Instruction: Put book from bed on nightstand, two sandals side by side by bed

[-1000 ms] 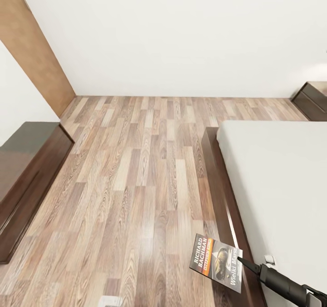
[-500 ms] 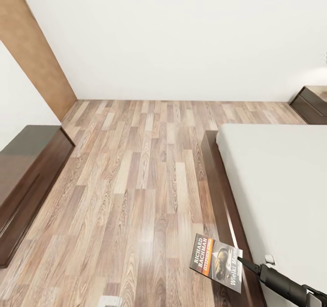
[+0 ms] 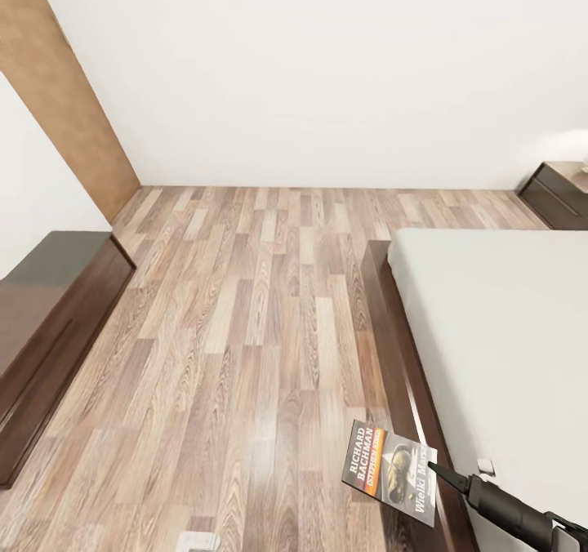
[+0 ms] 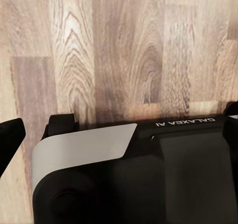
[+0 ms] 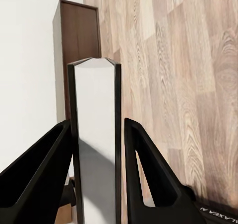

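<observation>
Your right claw [image 3: 437, 472] reaches low beside the bed [image 3: 498, 331], clamped on the book [image 3: 389, 470]. Its cover reads "RICHARD BACHMAN". Your left claw is empty.

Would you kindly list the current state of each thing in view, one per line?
book: held off the bed, over the floor beside the bed frame, cover up.
right gripper: shut on the book, one of its fingers on each side.
bed: bare mattress.
nightstand: at the far wall, drawers shut.
</observation>
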